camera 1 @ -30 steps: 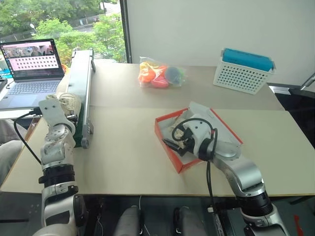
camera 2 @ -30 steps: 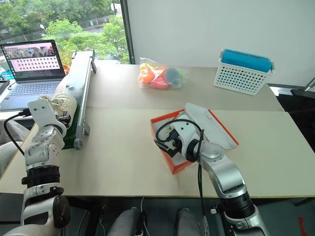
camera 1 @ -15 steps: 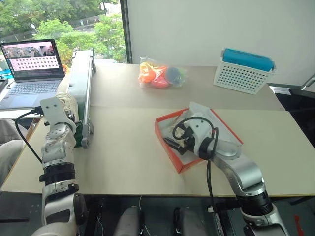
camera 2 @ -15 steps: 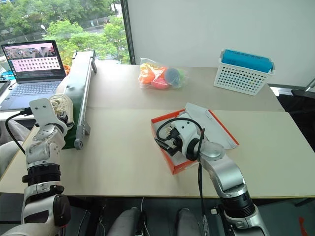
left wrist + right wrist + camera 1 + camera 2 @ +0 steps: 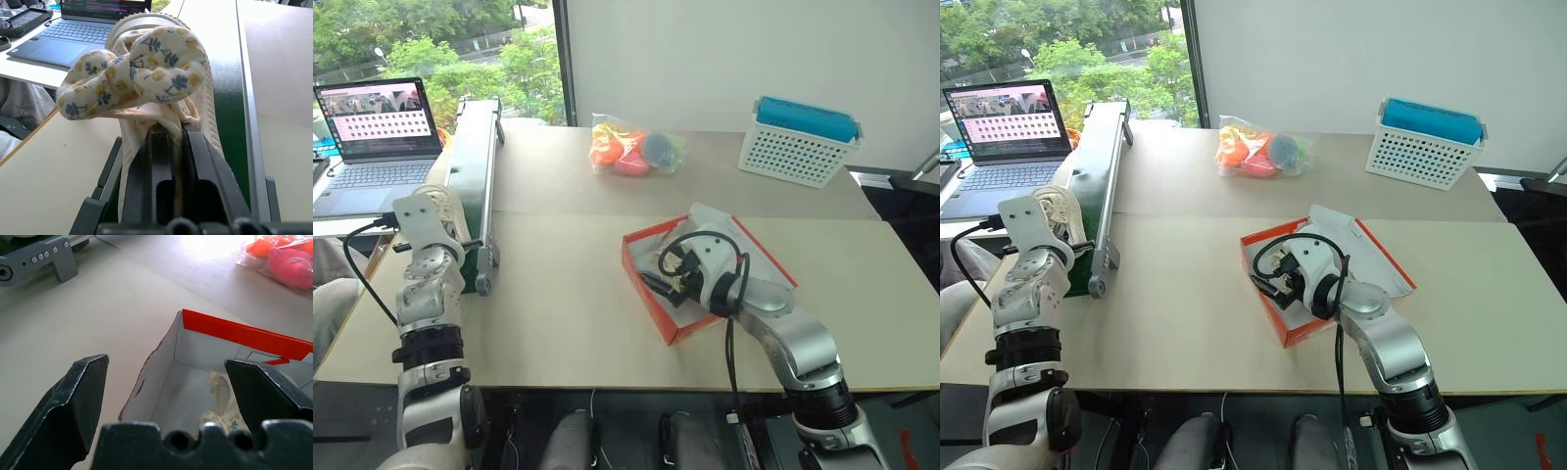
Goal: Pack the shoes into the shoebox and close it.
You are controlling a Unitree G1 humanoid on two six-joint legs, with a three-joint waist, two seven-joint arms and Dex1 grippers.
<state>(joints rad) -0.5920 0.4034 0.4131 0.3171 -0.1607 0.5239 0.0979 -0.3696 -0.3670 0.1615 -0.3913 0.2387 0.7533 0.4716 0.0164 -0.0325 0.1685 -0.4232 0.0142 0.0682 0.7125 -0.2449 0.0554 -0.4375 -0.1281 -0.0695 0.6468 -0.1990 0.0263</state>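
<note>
One cream shoe (image 5: pixel 161 63) with a flowered bow lies on the green belt of a conveyor (image 5: pixel 475 157) at the table's left edge. My left gripper (image 5: pixel 177 128) is shut on its near end, the two fingers pinching the shoe's fabric. The red-orange shoebox (image 5: pixel 649 299) stands open in the middle of the table, its lid (image 5: pixel 759 259) folded back to the right. My right gripper (image 5: pixel 166 363) hangs open over the box's left side. The other shoe (image 5: pixel 217 418) lies inside the box, partly hidden by that gripper.
An open laptop (image 5: pixel 377 132) sits on a side desk at the far left. A clear bag of orange and blue toys (image 5: pixel 631 147) and a white perforated basket (image 5: pixel 798 147) with a blue item stand at the back of the table.
My left gripper's fingers have closed onto the shoe on the conveyor. Neither arm has shifted, and the right gripper has stayed open over the box.
</note>
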